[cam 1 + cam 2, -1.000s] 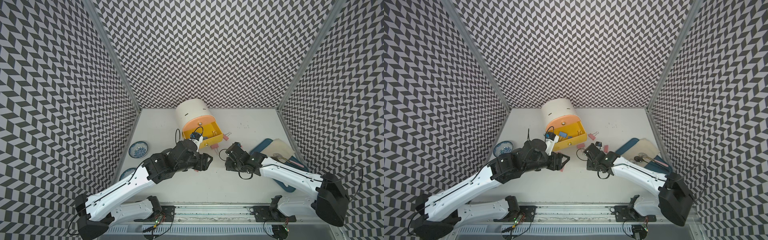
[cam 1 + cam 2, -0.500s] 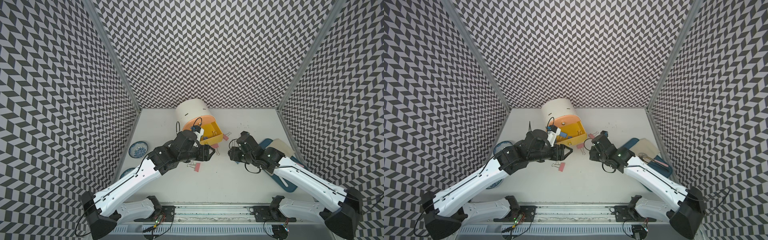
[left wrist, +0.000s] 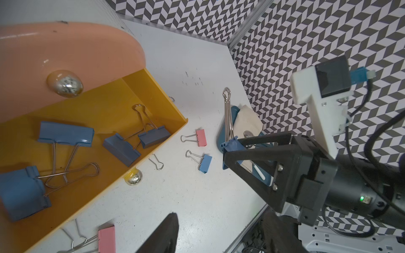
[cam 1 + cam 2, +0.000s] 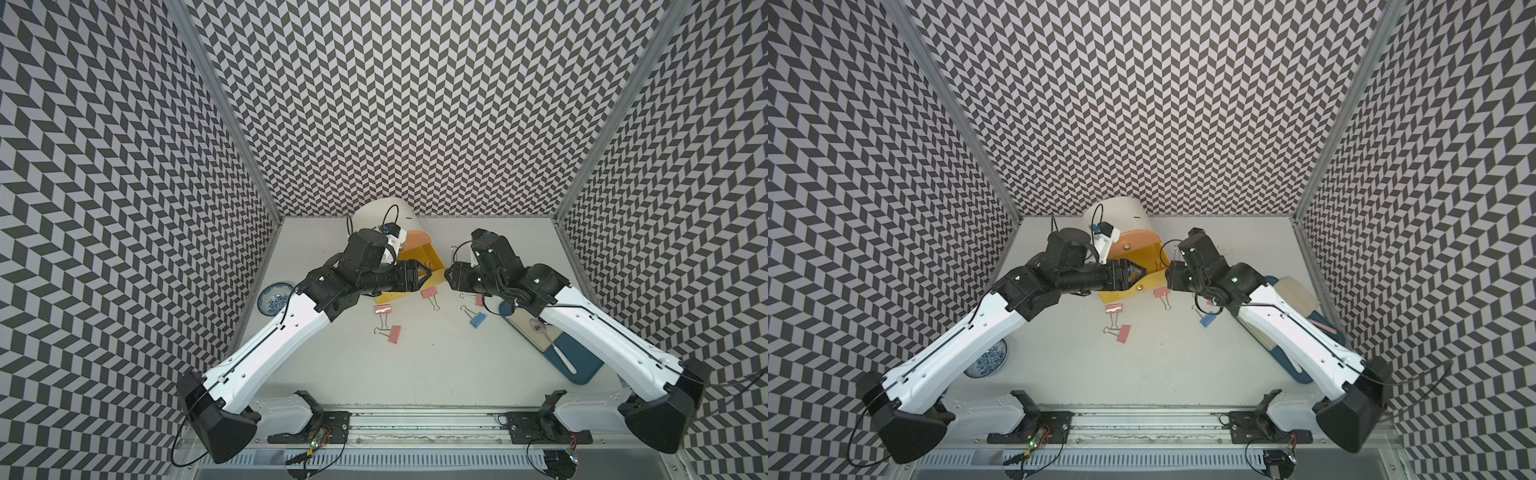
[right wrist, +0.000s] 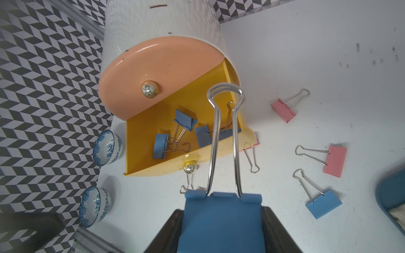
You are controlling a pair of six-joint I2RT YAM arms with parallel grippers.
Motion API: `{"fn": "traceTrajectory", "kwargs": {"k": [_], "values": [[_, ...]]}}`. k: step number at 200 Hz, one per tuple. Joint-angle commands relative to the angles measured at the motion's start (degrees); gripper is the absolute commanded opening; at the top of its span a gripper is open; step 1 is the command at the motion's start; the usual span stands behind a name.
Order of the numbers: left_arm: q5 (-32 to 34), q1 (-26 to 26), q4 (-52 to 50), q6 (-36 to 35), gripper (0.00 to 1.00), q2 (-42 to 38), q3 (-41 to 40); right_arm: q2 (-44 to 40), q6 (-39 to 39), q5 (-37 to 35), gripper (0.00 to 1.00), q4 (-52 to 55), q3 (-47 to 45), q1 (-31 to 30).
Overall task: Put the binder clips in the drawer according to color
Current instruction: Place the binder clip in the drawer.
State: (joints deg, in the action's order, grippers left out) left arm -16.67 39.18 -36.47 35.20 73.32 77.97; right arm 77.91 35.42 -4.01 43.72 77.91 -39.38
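Right pincer [image 5: 221, 213] clamps a blue clip [image 5: 222, 227] just beside the open yellow drawer [image 5: 140, 140]. Left pincer [image 4: 430, 277] gapes empty at the drawer, which holds four blue clips [image 3: 65, 133]. Pink clips [image 4: 394, 333] and a stray blue clip [image 4: 478, 320] lie on the worktop [image 4: 415, 374].

I read blue binder clips [image 3: 65, 133] in the yellow drawer [image 3: 87, 105], pink clips [image 4: 394, 333] on the white tabletop [image 4: 415, 374] — chevron black-and-white walls [image 4: 395, 104].

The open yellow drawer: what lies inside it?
Four blue binder clips with silver wire handles lie in the yellow drawer. Its back part, under the peach drawer front, is hidden.
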Motion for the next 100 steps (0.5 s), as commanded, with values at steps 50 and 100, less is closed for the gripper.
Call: {"fn": "traceTrajectory", "kwargs": {"k": [50, 100], "values": [[-7.2, -6.6, 1.8, -2.7, 0.65, 3.1, 3.5, 10.9, -3.3, 5.8, 0.41, -4.3, 10.5, 2.0], [-9.0, -11.0, 0.4, -3.9, 0.64, 2.4, 3.0, 17.6, -4.7, 9.5, 0.43, -5.8, 15.3, 3.8]]}}
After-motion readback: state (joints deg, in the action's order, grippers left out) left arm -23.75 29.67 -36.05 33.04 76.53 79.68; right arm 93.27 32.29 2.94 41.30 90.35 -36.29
